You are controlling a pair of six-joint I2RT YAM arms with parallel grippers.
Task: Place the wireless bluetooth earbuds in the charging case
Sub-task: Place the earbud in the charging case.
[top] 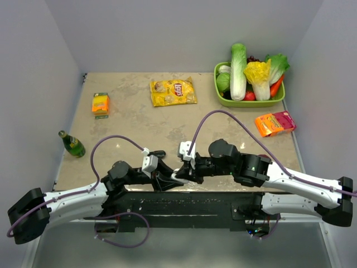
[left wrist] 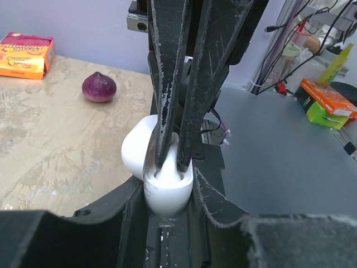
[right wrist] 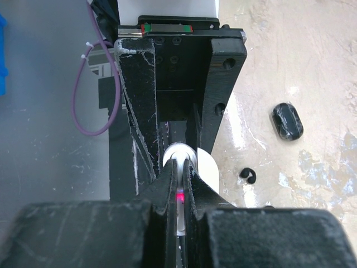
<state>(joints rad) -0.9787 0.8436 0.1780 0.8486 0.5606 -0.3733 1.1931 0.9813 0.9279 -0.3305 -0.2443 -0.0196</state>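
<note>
Both arms are bolted to a black bar [top: 178, 204]. Left of the bar, the left arm [top: 72, 199] is a long white tube with fat black joints. Right of the bar, the right arm [top: 304, 183] looks just the same. A thin purple cable [top: 114, 137] curls past the bar from each arm. The left gripper [right wrist: 179, 146] is black, scratched white, with round screw holes and a tiny red-and-green strip.
</note>
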